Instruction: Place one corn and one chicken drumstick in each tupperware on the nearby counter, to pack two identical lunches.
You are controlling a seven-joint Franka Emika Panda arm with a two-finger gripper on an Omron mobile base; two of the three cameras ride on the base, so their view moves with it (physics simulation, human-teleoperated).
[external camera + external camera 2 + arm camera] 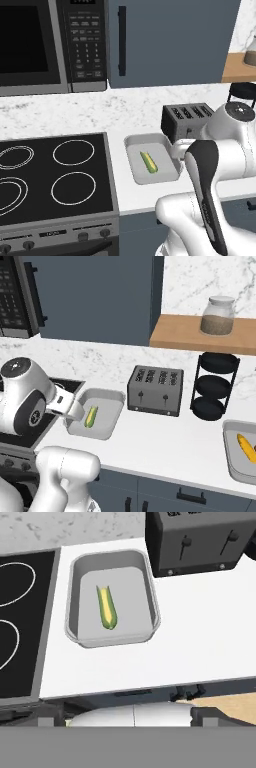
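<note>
The husked corn (pixel 107 607) lies lengthwise in the tupperware (pixel 75 624), upper left of frame; my fingers' state I cannot tell.

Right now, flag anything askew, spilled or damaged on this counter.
Nothing stands out. The husked corn lies flat inside the left tray, the toaster stands upright beside it, and the counter shows no spills.
</note>
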